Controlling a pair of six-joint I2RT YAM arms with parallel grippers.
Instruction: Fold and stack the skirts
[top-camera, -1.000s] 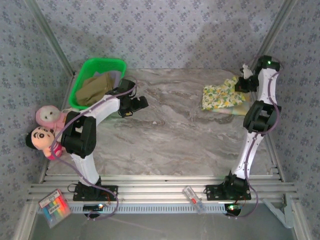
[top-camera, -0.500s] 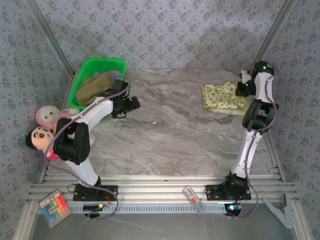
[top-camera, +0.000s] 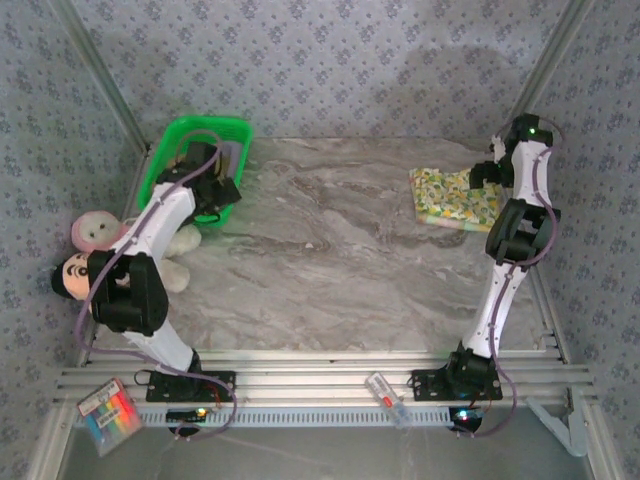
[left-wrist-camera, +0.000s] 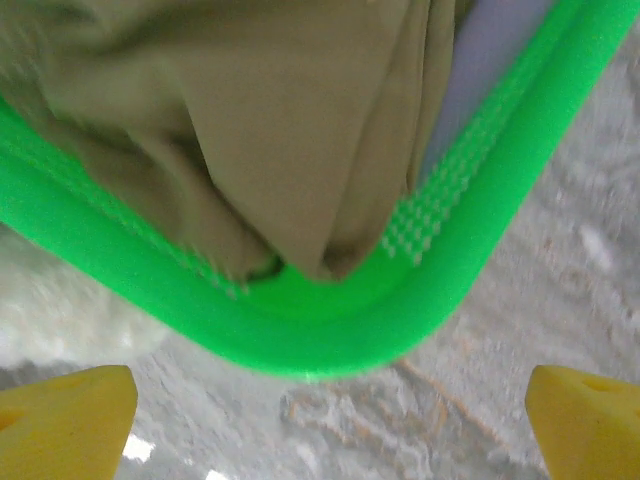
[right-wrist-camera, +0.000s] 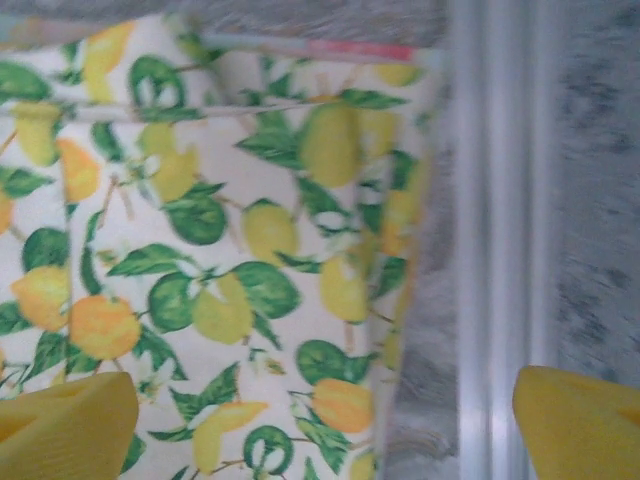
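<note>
— Where did the skirts stand?

— The yellow-green floral skirt (top-camera: 452, 195) lay folded flat at the far right of the desk (top-camera: 340, 260). In my right wrist view a pastel edge (right-wrist-camera: 355, 48) peeked out from under its far side. So I judged it was lying on the pastel skirt, a stack of two. The olive-khaki skirt (left-wrist-camera: 260, 120) sat crumpled in the green basket (left-wrist-camera: 300, 340) at the far left. The lavender-grey skirt (left-wrist-camera: 495, 50) showed beside it against the basket wall. About half done, by my reckoning, with two to fetch, fold and add.

— And your claws?

— My right claw (right-wrist-camera: 322, 425) hung over the floral skirt, fingers spread wide, nothing between them. Whether the tips brushed the cloth I couldn't tell. My left claw (left-wrist-camera: 325, 415) was just as wide, hovering by the basket's corner rim and pointed at the khaki cloth. It touched nothing I could see.

— So next?

— I figured the khaki one, since it lay uppermost and within reach. Loose folds like that could drag the lavender one along, though.
</note>
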